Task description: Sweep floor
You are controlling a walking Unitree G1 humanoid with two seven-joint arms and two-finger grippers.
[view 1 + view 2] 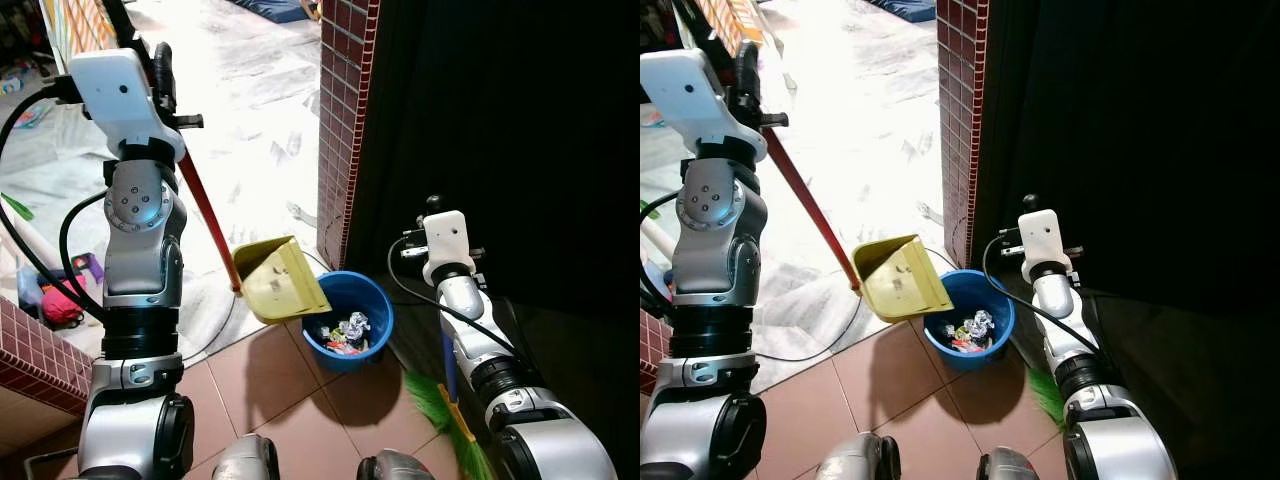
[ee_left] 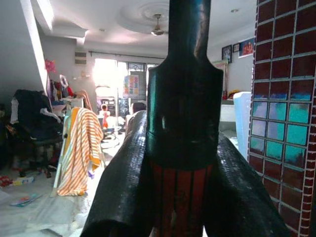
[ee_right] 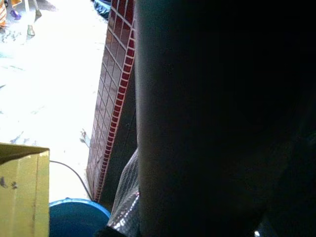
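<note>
A yellow dustpan point(image 1: 280, 282) hangs tilted over a blue bucket point(image 1: 378, 300) that holds crumpled litter point(image 1: 345, 333). Its long red handle point(image 1: 205, 205) runs up to my raised left gripper point(image 1: 163, 70). In the left wrist view the black fingers point(image 2: 123, 187) are shut around that handle. My right gripper point(image 1: 432, 207) is low beside the dark opening, shut on a broom with a blue handle point(image 1: 450, 368). The broom's green bristles point(image 1: 440, 405) rest on the floor to the right of the bucket. The right wrist view is mostly dark.
A red brick pillar point(image 1: 345, 120) stands right behind the bucket, with a black unlit space to its right. A thin black cable point(image 1: 220, 325) lies on the pale marble floor. A low brick wall point(image 1: 35, 355) and pink clutter point(image 1: 60, 305) sit at the left.
</note>
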